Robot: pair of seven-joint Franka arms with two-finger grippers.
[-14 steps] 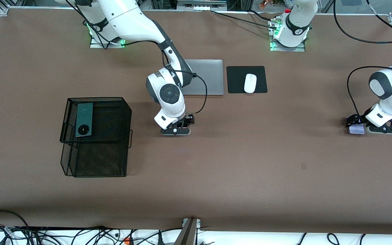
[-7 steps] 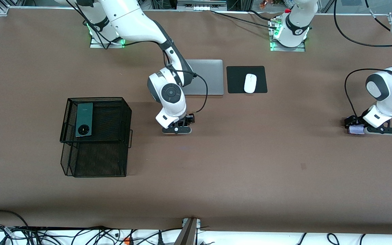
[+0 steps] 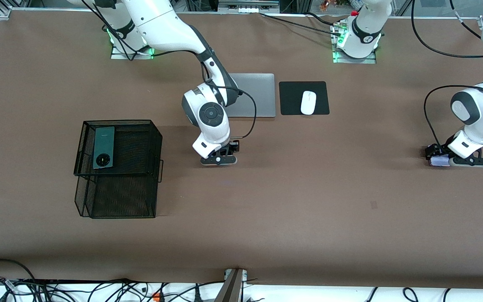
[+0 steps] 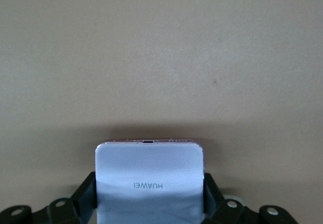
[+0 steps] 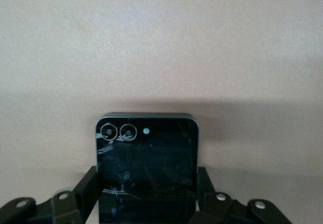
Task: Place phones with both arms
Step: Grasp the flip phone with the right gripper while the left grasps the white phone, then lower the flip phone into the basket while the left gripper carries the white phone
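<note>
I noted left end effector (image 3: 439,160) clenched on lilac phone (image 4: 149,178) at left arm's desk end | right end effector (image 3: 219,160) clenched on black phone (image 5: 146,168) mid-desk | basket (image 3: 157,167) nearer right arm.

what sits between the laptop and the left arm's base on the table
A black mouse pad carrying a white mouse lies between the grey laptop and the left arm's base, as the front view shows.

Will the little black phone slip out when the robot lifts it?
Probably not, though it might. The black phone looks glossy, so likely slippery, but the right gripper has its fingers against both side edges. It looks stiff and flat, so it should not bend. Its glass could crack if dropped.
</note>
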